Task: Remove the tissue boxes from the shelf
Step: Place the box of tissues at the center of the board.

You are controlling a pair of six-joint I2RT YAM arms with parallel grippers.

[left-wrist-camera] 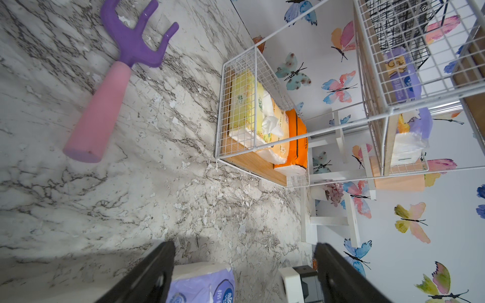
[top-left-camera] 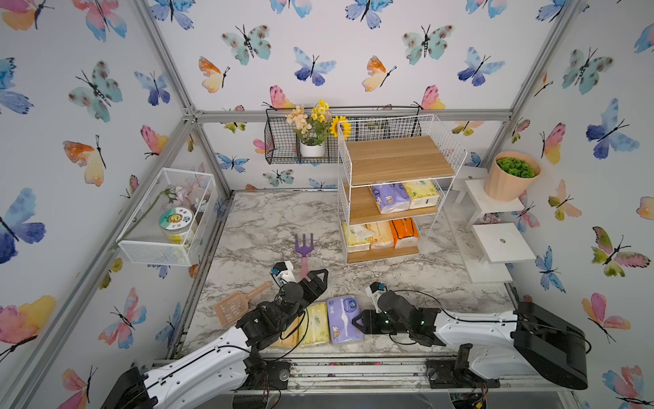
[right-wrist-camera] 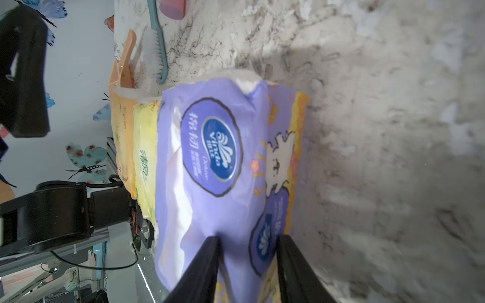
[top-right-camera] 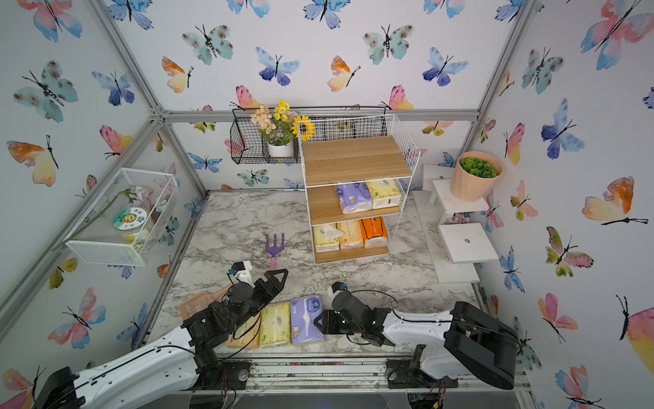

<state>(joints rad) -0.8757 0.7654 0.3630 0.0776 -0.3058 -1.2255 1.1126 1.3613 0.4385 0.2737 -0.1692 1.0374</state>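
Facing the shelf [top-left-camera: 400, 159] across bare marble, the left hand [top-left-camera: 316, 278] hovers over the middle of the counter [top-left-camera: 262, 226] with its jaws spread wide and nothing between them. In its wrist view the bottom tier sits ahead of the left hand [left-wrist-camera: 244, 251].

The shelf stands toward the far right corner of the counter.
- **Bottom tier:** three packs lie side by side, a pale yellow pack [top-left-camera: 355, 238], a yellow-cream pack [top-left-camera: 380, 235] and a bright orange pack [top-left-camera: 405, 232]. Each has its long axis running front to back, with a short end at the open front.
- **Middle tier:** an upper purple pack [top-left-camera: 389, 198] and an upper yellow pack [top-left-camera: 423, 193] lie together at its right end.
- **Top board:** it is bare.

Along the near edge of the counter three more packs lie in a row. A peach-orange pack [right-wrist-camera: 119, 147] is mostly under the left arm, next to a near yellow pack [top-left-camera: 315, 324] and then a near purple pack [top-left-camera: 343, 318].

The right hand [top-left-camera: 357, 322] is at the near purple pack's right side. Its jaws are narrow, with the purple wrap showing between them in the wrist view [right-wrist-camera: 248, 240]. Whether they pinch it I cannot tell.

The left hand looks the freer and nearer one for the bottom tier. White wire grid closes the shelf's left side, so a reach would have to enter squarely from the front.

On the walls, a black wire basket [top-left-camera: 279, 141] holds a pot of flowers. A white mesh basket [top-left-camera: 152, 248] holds a jar and a flower stem.
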